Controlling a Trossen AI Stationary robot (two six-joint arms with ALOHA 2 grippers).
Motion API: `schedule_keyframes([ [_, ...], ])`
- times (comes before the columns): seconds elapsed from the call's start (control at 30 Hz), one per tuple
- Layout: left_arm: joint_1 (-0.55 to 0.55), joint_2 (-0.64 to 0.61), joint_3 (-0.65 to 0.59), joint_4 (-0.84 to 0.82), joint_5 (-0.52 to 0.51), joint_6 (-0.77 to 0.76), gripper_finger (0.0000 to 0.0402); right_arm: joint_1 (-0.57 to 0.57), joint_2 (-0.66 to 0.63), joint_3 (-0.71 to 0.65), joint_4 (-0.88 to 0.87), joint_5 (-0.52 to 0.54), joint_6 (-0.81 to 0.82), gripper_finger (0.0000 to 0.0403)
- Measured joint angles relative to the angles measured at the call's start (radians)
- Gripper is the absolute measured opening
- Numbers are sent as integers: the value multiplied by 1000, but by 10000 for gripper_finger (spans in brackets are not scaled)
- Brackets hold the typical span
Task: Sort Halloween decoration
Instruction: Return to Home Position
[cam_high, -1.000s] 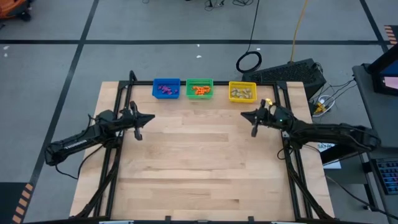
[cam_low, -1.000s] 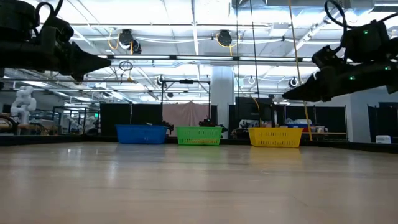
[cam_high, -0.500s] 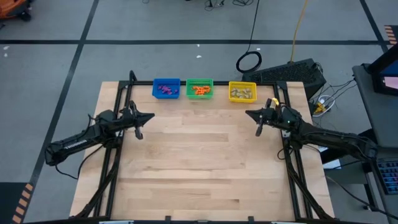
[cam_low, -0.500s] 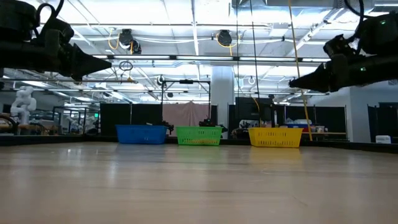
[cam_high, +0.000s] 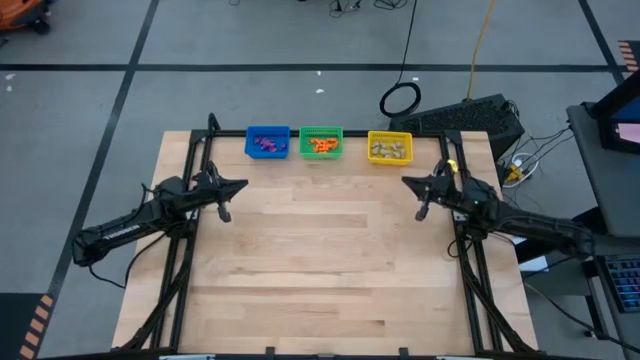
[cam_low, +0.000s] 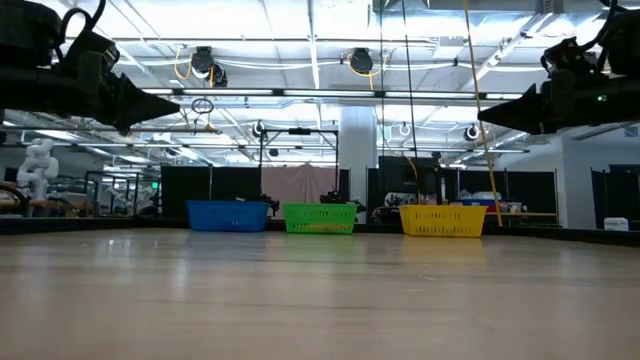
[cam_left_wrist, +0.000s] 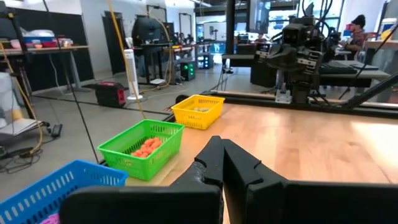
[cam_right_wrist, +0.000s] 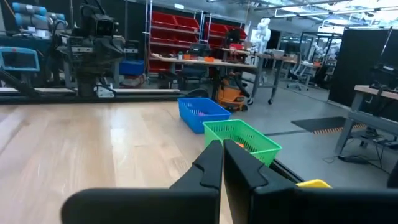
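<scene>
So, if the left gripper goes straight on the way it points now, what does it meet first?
Probably the right gripper, which points back at the left gripper across the table; depth is hard to judge.

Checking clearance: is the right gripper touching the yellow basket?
Apart. The high view shows bare table between the right gripper and the yellow basket.

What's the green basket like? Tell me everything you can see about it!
The green basket is a small rectangular bin, plastic by its look, with slotted walls and an open top. It stands upright at the far edge of the table, between the blue basket and the yellow basket, apart from both. Orange trinkets lie inside it.
</scene>
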Motion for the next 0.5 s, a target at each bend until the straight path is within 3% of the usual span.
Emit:
schedule_keyframes([
  [0.2, 0, 2, 0, -5, -31, 2, 0, 0, -108, 0, -152, -3, 82, 0],
  [0.37, 55, 0, 0, 10, -168, 28, 0, 6, -154, 0, -160, -12, 96, 0],
  [0.5, 97, 9, 1, -6, -53, -79, 0, 4, -163, 0, -161, 1, 106, 0],
])
